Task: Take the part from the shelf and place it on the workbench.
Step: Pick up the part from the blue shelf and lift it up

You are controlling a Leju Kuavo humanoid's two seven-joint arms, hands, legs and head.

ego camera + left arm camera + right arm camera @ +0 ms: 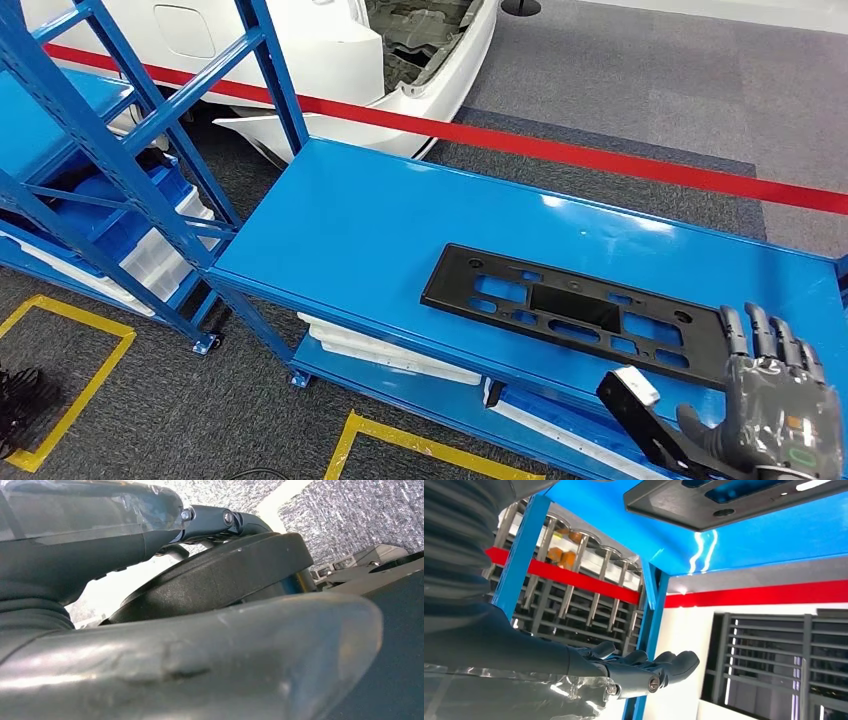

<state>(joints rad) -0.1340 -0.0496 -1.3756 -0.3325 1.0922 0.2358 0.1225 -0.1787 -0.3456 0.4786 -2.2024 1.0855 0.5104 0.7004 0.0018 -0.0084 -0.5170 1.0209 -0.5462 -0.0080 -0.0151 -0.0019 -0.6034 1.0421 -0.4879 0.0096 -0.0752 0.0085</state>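
Nearest the head camera we see the right hand, raised at the near edge of the blue shelf, fingers extended and apart, holding nothing. The right wrist view agrees: its fingers are stretched out with nothing between them.

The part, a flat black plastic panel with slots and cut-outs, lies flat on the shelf, its near end just beyond the right hand's fingertips. We cannot tell whether the fingertips touch it. A dark bracket with a white tip sits just beside the right hand at the shelf edge; we cannot say what it is.

The left hand shows in its wrist view against dark rounded shapes; whether it is wide or closed we cannot tell.

To the left stands another blue shelf rack, holding white trays.

Judgement: grasping looks still to come, approach stage. The next move calls for bringing the right hand to the panel to grasp it.
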